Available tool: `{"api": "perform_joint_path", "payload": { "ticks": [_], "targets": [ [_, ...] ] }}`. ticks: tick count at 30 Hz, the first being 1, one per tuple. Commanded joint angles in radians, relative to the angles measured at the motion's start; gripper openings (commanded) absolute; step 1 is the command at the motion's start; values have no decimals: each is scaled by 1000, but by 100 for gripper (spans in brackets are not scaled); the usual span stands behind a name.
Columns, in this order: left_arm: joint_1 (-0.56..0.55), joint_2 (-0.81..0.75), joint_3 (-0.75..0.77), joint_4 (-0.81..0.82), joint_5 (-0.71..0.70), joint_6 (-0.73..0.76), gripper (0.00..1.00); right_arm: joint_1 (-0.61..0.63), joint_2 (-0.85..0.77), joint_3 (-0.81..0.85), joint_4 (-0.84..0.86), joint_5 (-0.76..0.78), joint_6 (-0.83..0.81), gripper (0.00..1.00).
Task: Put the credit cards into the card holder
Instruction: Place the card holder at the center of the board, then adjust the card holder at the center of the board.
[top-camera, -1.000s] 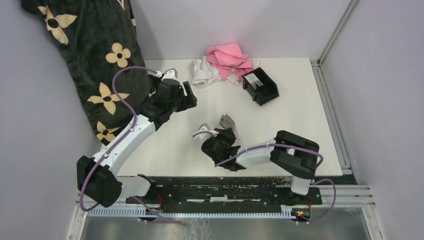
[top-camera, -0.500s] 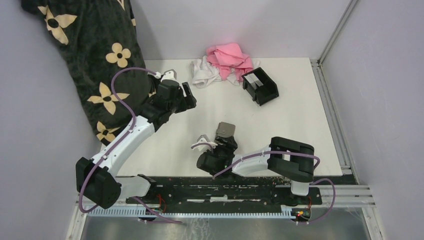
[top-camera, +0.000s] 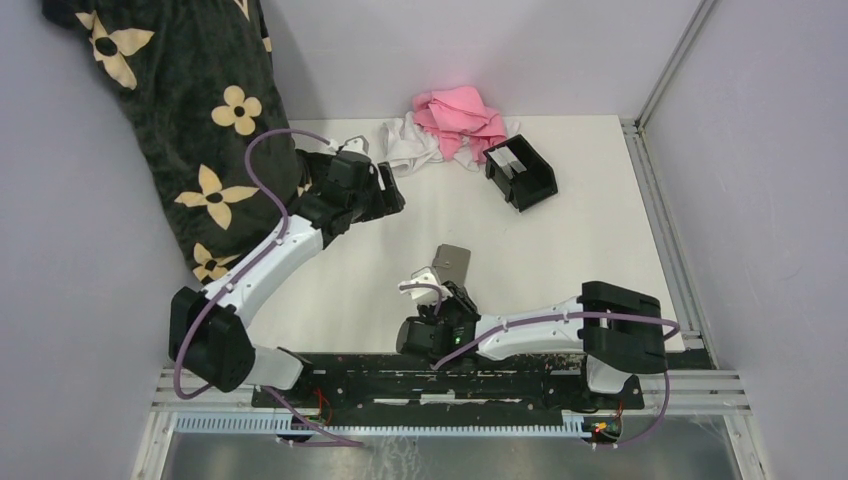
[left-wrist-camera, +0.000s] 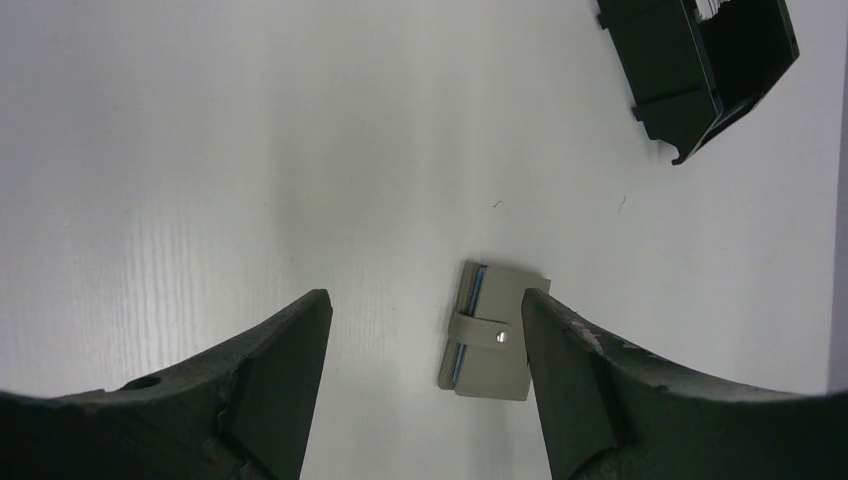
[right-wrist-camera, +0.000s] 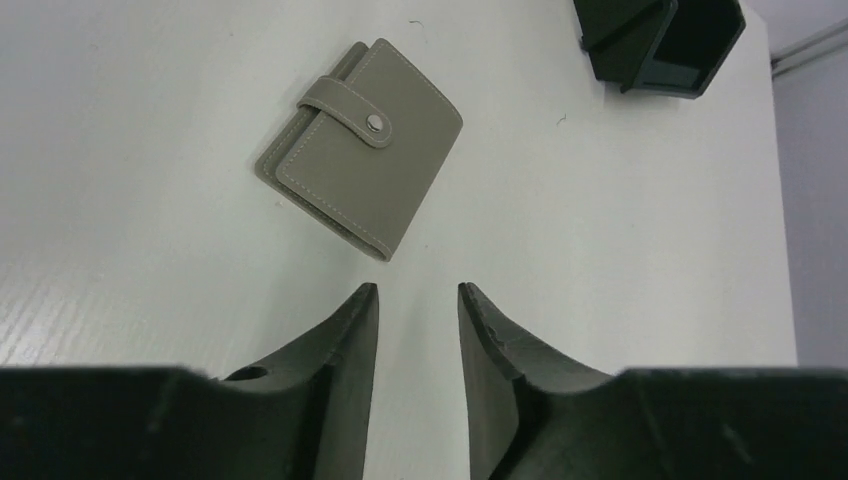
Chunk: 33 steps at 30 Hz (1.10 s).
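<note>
The black open box (top-camera: 521, 172) stands at the back right of the table with a white card (top-camera: 510, 158) in it. It also shows in the left wrist view (left-wrist-camera: 700, 60) and the right wrist view (right-wrist-camera: 660, 40). A closed grey wallet (top-camera: 455, 264) with a snapped strap lies flat mid-table. It shows light-blue card edges in the left wrist view (left-wrist-camera: 492, 332). My right gripper (right-wrist-camera: 416, 290) is open by a narrow gap and empty, just near of the wallet (right-wrist-camera: 362, 148). My left gripper (left-wrist-camera: 425, 300) is open wide and empty, above the table left of the wallet. No loose cards show.
A pink cloth (top-camera: 458, 118) and a white cloth (top-camera: 408, 145) lie at the back. A black fabric with tan flowers (top-camera: 180, 120) hangs along the left wall beside my left arm. A metal rail (top-camera: 660, 210) edges the table's right side.
My right gripper has drawn back toward the near edge, away from the wallet, which now lies flat and closed. My left gripper has shifted slightly right.
</note>
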Motion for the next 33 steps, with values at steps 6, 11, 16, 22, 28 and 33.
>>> {"api": "perform_joint_path", "payload": {
  "ticks": [6,11,16,22,28,33],
  "targets": [
    [-4,211,124,180,245,55,72,-2,-84,37,-165,-39,442,10],
    [-8,357,185,247,335,37,67,-39,-99,-26,-99,-101,547,0],
    [-23,490,248,281,384,53,60,-129,-131,-134,62,-200,556,1],
    [-27,613,315,279,387,73,46,-215,-130,-201,203,-298,526,1],
    [-27,685,350,271,376,95,37,-265,-98,-215,310,-392,516,1],
    [-29,719,362,257,383,121,31,-270,-66,-224,364,-430,539,1]
  ]
}}
